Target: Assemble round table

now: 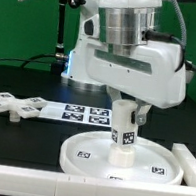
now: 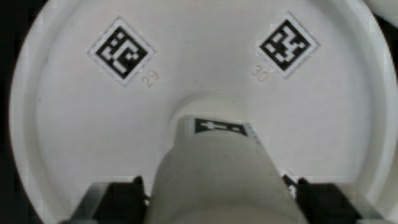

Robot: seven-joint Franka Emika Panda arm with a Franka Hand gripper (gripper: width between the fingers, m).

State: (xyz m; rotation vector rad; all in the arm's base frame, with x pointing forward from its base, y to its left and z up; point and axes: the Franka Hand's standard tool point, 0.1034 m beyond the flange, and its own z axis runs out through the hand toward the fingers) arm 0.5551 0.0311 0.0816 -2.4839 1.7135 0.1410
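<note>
Post [image 2: 217, 150] upright on disc [image 2: 196, 60], tool [image 2: 214, 193] clamped on it; cross pc [image 1: 14, 104] well apart.

The post [image 1: 120, 152] held in the claw [image 1: 124, 115] is plain white, with a black-and-white square tag on its side. Under the claw, the round disc [image 1: 149, 152] is white too, dotted with the same black-and-white square tags. Away from the claw, toward the exterior view's left, the black counter [image 1: 28, 76] carries the white cross-shaped piece [image 1: 14, 104] and the white marker board [image 1: 84, 112], both with matching tags.
</note>
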